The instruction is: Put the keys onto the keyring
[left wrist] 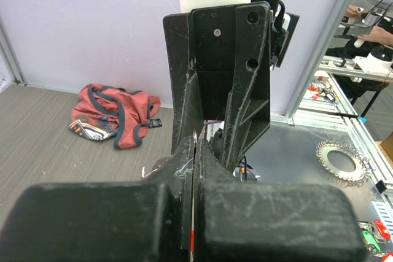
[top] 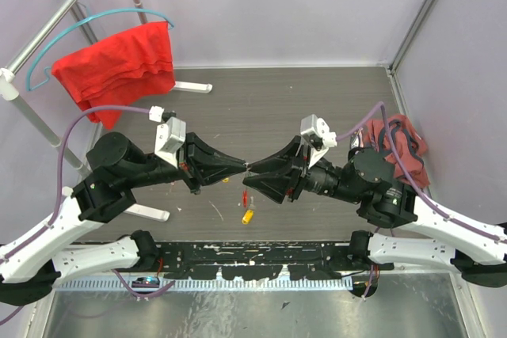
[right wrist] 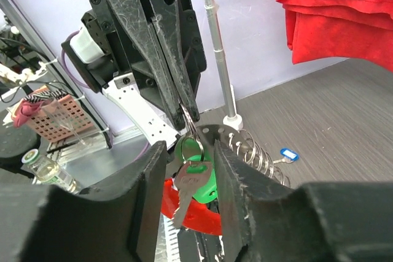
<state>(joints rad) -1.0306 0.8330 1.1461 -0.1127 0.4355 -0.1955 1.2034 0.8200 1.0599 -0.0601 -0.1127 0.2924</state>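
Note:
My left gripper [top: 242, 165] is shut on the keyring [left wrist: 194, 151]. Its thin wire runs up between the pressed fingers, and a red bit shows low in the gap. In the right wrist view, a silver key [right wrist: 189, 185] with a green tag [right wrist: 202, 182] hangs by a small ring from the wire, just below the left gripper's tips. My right gripper [right wrist: 187, 151] faces the left one tip to tip. It is open, a finger on each side of the hanging key with a gap both ways. A yellow-tagged key [top: 248, 215] lies on the table below. A blue-tagged key [right wrist: 287, 154] lies farther off.
A red cloth [top: 119, 61] hangs from a hanger on a metal rack at the back left. A red and blue cloth [top: 404, 148] lies bunched at the right wall. A metal coil holder [right wrist: 258, 151] stands behind the key, near the rack's pole [right wrist: 218, 59].

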